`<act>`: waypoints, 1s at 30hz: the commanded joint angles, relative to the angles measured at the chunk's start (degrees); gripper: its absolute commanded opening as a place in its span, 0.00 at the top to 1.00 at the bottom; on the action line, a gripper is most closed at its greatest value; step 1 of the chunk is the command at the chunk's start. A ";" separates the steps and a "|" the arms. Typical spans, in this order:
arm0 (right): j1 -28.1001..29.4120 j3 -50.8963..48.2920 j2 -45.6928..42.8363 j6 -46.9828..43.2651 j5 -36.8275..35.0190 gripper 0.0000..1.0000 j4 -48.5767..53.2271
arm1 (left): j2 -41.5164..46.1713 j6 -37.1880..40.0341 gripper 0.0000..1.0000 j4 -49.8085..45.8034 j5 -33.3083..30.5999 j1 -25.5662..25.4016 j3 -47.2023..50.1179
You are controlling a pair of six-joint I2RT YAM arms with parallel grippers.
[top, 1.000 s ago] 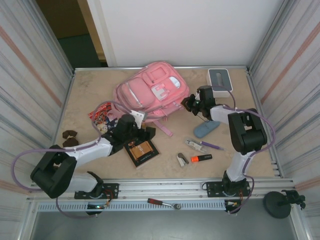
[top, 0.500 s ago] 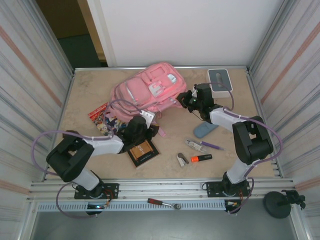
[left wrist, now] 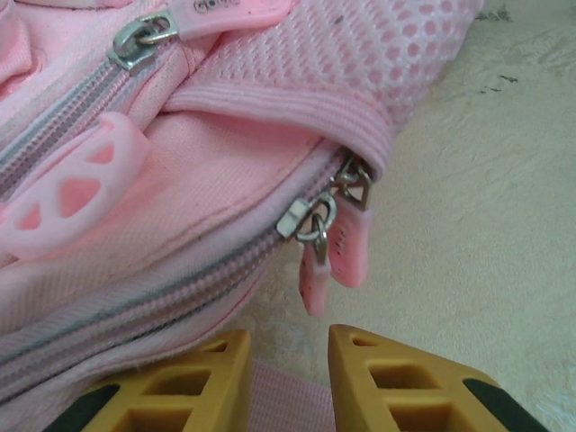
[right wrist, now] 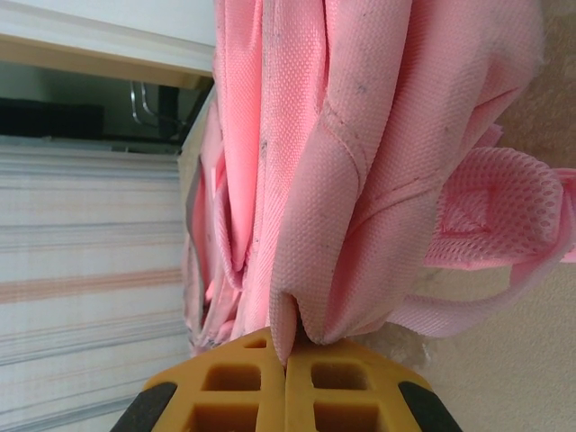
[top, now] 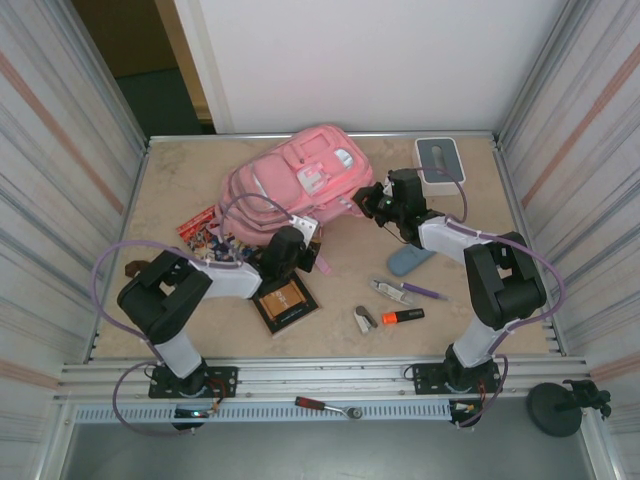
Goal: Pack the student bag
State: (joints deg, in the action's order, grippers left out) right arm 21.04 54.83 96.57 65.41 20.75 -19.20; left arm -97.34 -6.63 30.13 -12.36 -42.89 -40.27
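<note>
The student bag (top: 300, 180), a big soft pink backpack, lies at the back middle of the table. My right gripper (top: 368, 205) is shut on a fold of its pink fabric at the right side, the fingertips (right wrist: 286, 346) pinched together on the cloth (right wrist: 324, 261). My left gripper (top: 303, 252) sits at the bag's near edge. Its yellow jaws (left wrist: 290, 346) stand a narrow gap apart with nothing gripped. Two pink zipper pulls (left wrist: 346, 247) hang just ahead of them, and a pink strap (left wrist: 283, 396) lies under the gap.
A brown book (top: 283, 303) lies by the left arm, a colourful booklet (top: 203, 232) left of it. A blue case (top: 411, 259), purple pen (top: 425, 291), orange highlighter (top: 403, 316) and small stapler (top: 365, 319) lie at the right. A white box with grey top (top: 439, 160) stands back right.
My left gripper has moved from the book to the bag's near edge while its jaws narrowed. The right gripper kept its hold; the bag shifted slightly back.
</note>
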 commanded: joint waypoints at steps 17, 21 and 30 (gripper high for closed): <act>3.30 -1.48 -4.18 0.92 1.04 1.00 -3.83 | -5.03 -1.55 0.71 4.79 -3.51 -0.35 -6.47; 3.94 -1.97 -4.58 1.13 0.76 1.00 -4.14 | -5.40 -3.55 0.74 5.55 -6.86 -0.35 -6.89; 3.02 -4.07 -5.60 0.16 -0.70 1.00 -2.35 | -4.72 -2.58 0.88 7.60 -7.10 -0.22 -6.43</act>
State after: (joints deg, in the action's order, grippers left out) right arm 23.29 51.24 94.02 65.58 17.08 -21.02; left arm -102.89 -9.67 31.73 -19.05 -42.89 -45.01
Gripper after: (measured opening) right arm 0.040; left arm 0.140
